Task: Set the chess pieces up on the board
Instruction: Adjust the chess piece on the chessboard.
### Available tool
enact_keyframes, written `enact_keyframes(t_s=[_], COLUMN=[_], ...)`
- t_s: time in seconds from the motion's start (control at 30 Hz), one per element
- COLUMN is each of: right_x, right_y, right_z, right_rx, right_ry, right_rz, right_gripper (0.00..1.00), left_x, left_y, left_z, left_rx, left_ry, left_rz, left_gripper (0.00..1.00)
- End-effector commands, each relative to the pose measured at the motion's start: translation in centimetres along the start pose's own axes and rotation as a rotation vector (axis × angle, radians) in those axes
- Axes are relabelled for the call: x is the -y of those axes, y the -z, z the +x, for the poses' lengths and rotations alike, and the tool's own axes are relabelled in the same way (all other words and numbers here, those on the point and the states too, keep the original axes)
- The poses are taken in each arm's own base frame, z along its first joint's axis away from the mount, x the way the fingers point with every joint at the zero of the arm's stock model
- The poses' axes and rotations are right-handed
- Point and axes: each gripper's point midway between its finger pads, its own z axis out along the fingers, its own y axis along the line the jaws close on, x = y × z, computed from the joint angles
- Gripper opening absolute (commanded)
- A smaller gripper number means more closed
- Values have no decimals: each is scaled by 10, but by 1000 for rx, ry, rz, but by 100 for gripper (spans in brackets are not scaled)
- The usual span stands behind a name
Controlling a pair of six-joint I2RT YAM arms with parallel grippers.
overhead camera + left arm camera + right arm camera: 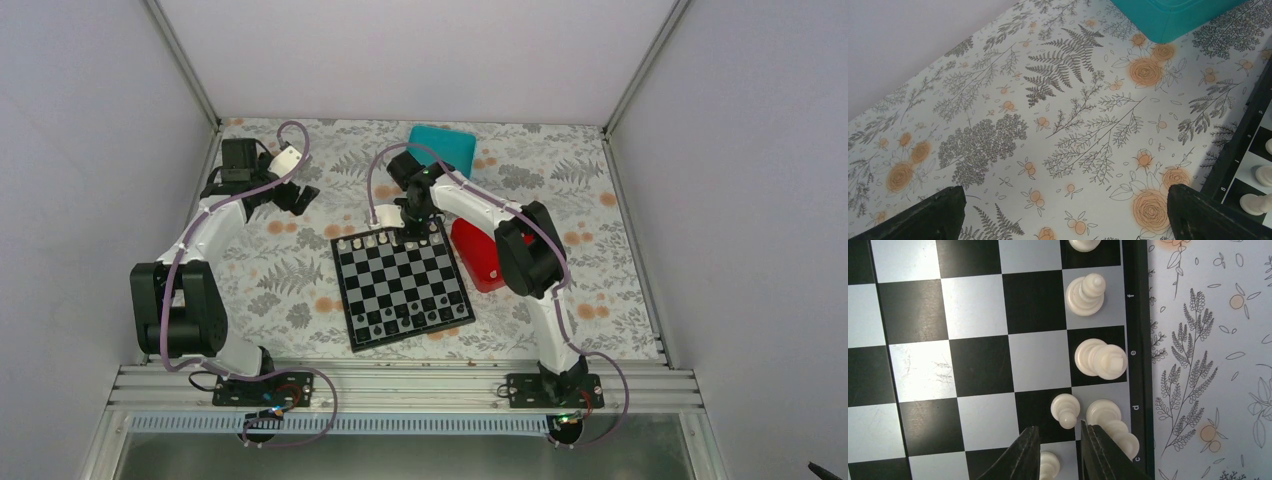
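plain pale walls (420,60) enclose the table (290,280) on three sides; its floral cloth (1048,125) shows ferns and orange roses; a metal rail (400,385) lines the near edge.

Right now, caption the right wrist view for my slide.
Right gripper, jaws apart, straddles a small white piece beside other white chess pieces along the board's lettered edge.

Left arm (210,230): white links, bulky black joint housings.
Right arm (470,200): same white links and black joints.
Cables (292,128): lilac-grey, one looping loosely along each arm.
Bases (262,389): flat black plates with small red wiring beside them.
Wrist block (288,158): small white box on the left arm.
Left fingers (935,215): matt black, blunt wedges.
Right fingers (1018,457): black, tapering, ridge-edged.
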Motion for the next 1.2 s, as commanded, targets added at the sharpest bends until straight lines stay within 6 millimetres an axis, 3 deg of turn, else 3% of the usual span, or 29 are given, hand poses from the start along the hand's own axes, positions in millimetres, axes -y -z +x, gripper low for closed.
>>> enact_keyframes(t_s=[0.0,0.8,1.17], right_x=[3,-4,-6], right_y=[-5,-18,-14], right_z=[-13,-11,-11], right_rx=[21,-7,-13], right_ry=[15,17,17], right_rz=[5,-20,-27], right_gripper=[24,25,11], left_x=[-1,-2,-3], left_y=[9,12,13], left_z=[-5,-6,-5], left_rx=[29,40,41], left_ry=[-10,-1,0], left_rz=[-6,5,8], left_gripper=[100,100,100])
